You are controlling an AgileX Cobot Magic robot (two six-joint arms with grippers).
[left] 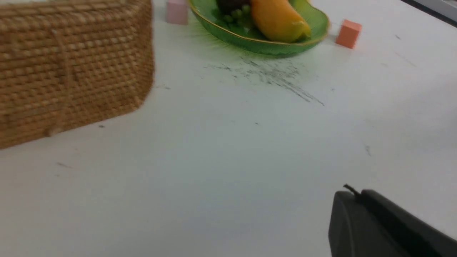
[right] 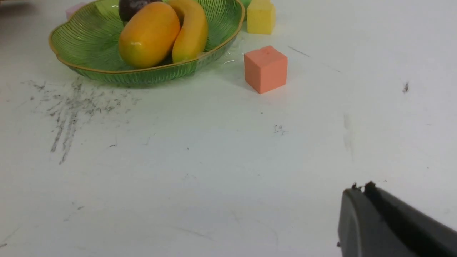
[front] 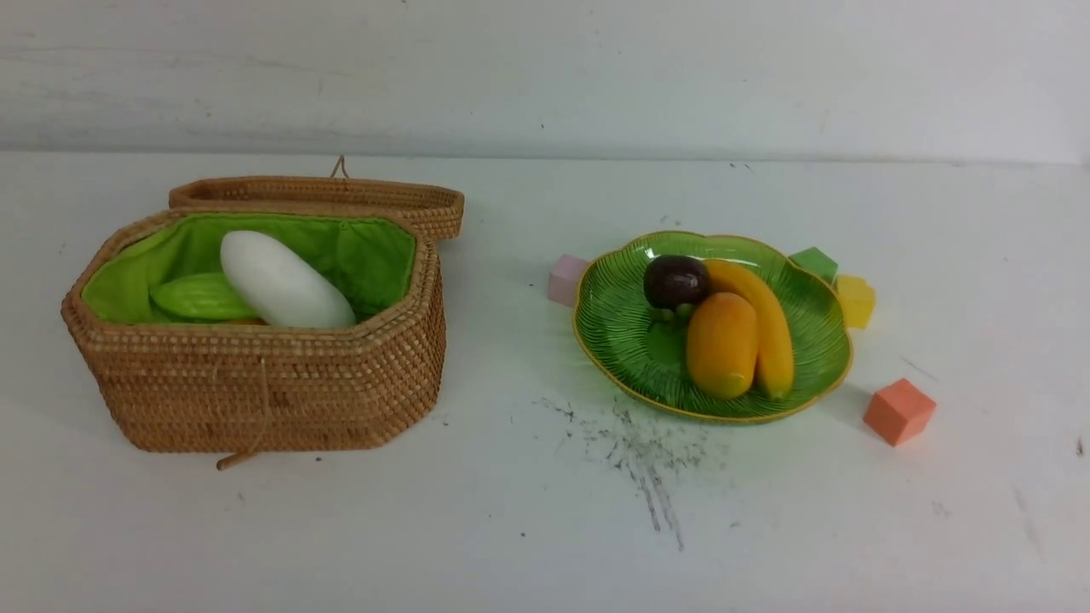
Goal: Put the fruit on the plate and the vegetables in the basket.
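Note:
The green leaf-shaped plate [front: 622, 340] holds the banana [front: 766, 328], the mango [front: 721, 345] and the dark mangosteen [front: 674, 281]. The wicker basket [front: 255, 383] stands open at the left with the white radish [front: 281, 281] and the green gourd [front: 200, 298] inside; a sliver of the potato [front: 241, 321] shows beneath them. Neither gripper shows in the front view. My left gripper [left: 356, 194] is shut and empty over bare table near the basket [left: 71, 71]. My right gripper [right: 360, 188] is shut and empty, short of the plate [right: 89, 46].
Coloured cubes ring the plate: pink [front: 566, 279] at its left, green [front: 813, 262] and yellow [front: 855, 300] at its right, orange [front: 898, 411] at the front right. The basket lid [front: 341, 197] lies open behind the basket. Dark scuff marks [front: 639, 451] streak the table in front of the plate.

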